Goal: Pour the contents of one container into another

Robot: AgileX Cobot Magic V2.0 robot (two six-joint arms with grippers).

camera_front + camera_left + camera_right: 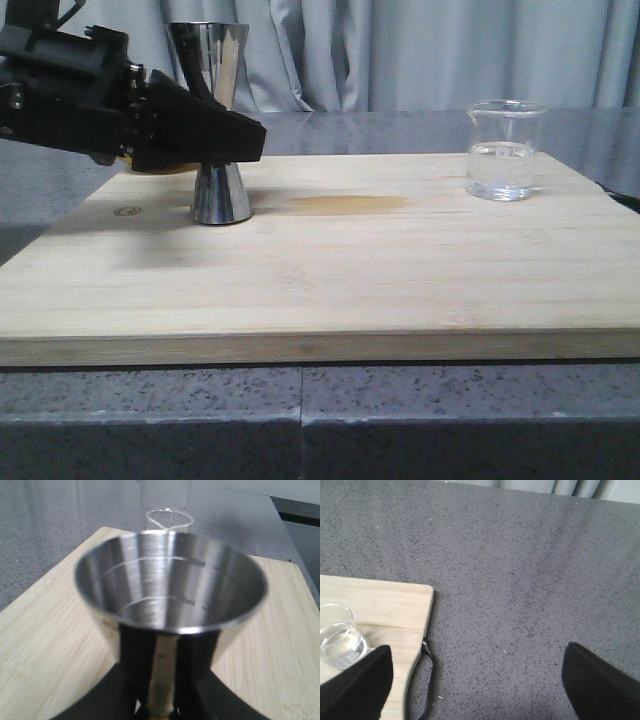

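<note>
Reaching in level from left, left tool (235,140) clamped on jigger (221,190) waist, right tool (475,680) wide, off board (330,280).

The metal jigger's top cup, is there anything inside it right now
The jigger looks empty in the left wrist view: bare steel walls with engraved measure lines, no liquid visible. The left gripper covers its waist, and the lower cup's interior is hidden, facing the wooden board.

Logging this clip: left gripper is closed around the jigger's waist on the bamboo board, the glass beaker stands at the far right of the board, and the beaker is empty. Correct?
Not quite. The beaker is not empty: the front view shows clear liquid filling roughly its lower half. The rest holds: the left gripper is at the jigger's waist on the bamboo board.
</note>
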